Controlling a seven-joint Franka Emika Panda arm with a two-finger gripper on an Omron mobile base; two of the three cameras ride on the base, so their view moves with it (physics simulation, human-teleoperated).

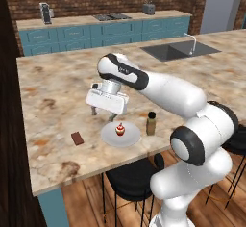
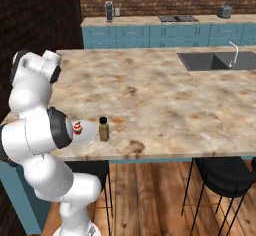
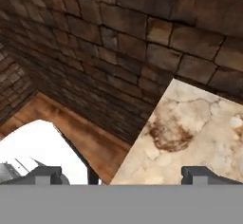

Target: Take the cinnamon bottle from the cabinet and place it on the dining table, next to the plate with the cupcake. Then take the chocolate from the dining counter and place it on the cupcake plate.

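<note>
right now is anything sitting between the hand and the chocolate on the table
Nothing visible. The open hand hangs over the dining table, and the chocolate lies on bare marble beside it. The plate with the cupcake and the cinnamon bottle sit on the other side.

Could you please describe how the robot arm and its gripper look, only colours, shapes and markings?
The arm is made of rounded glossy white shells joined by dark black bands at the joints. A small grey marking sits on the white link near the wrist. The gripper has a boxy white body with two short dark fingers below. No loose cables are visible.
</note>
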